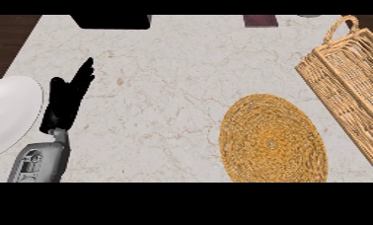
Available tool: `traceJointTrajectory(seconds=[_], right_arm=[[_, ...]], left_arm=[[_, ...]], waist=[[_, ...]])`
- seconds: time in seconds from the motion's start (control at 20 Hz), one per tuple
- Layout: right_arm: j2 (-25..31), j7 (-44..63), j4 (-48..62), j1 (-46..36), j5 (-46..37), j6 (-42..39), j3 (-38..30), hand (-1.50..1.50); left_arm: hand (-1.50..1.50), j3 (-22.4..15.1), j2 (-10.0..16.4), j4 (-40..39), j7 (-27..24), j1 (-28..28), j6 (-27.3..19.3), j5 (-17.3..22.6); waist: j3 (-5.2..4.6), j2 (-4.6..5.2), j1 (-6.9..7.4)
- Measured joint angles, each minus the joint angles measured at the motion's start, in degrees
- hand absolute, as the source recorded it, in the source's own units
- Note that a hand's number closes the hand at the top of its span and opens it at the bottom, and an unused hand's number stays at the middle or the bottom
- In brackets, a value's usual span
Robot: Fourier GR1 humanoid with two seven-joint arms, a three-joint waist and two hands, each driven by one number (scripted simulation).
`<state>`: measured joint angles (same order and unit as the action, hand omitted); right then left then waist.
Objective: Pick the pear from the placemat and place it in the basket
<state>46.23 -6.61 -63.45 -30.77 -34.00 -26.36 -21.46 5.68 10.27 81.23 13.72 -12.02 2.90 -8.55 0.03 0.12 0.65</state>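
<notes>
A round woven straw placemat (272, 139) lies on the marble counter at the lower right; no pear shows on it or anywhere else in view. A wicker basket (344, 78) with a looped handle stands at the right edge, partly cut off. My left hand (68, 99) rests at the left, fingers straight and pointing up, holding nothing. My right hand does not appear in the head view.
A white plate (15, 110) pokes in at the left edge beside my left hand. A black object (113, 20) and a dark red one (260, 20) sit along the counter's far edge. Dark wood (15, 34) borders the counter's upper left.
</notes>
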Motion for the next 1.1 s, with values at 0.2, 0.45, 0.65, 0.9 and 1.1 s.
traceJointTrajectory(seconds=[0.2,0.45,0.65,0.9,1.1], right_arm=[[-1.6,-2.4,5.6,-1.4,1.3,1.6,-1.2,-1.50],[-2.7,-4.8,9.8,-3.9,3.8,4.7,-4.0,-1.50],[-1.7,-6.9,12.9,-5.0,6.9,7.8,-8.8,-1.50],[1.7,-6.4,18.6,-6.4,9.8,10.7,-14.5,-1.50],[7.3,-7.0,25.3,-5.6,12.5,9.7,-19.3,-1.50]], left_arm=[[0.00,0.5,0.1,-1.8,0.1,-1.8,0.2,0.2],[0.00,0.1,-0.3,-0.9,-0.2,-0.3,-0.2,-0.2],[0.00,0.3,-0.3,-1.9,-1.4,-0.5,-0.2,-0.3],[0.00,0.2,-0.5,-1.9,-0.9,-1.2,-0.5,-0.5],[0.00,0.0,-0.7,-0.9,-0.9,-0.1,-0.4,-0.5]], waist=[[0.00,0.05,-0.14],[0.00,0.01,-0.15],[-0.01,0.04,-0.26],[0.01,0.08,-0.21],[0.04,0.11,-0.17]])
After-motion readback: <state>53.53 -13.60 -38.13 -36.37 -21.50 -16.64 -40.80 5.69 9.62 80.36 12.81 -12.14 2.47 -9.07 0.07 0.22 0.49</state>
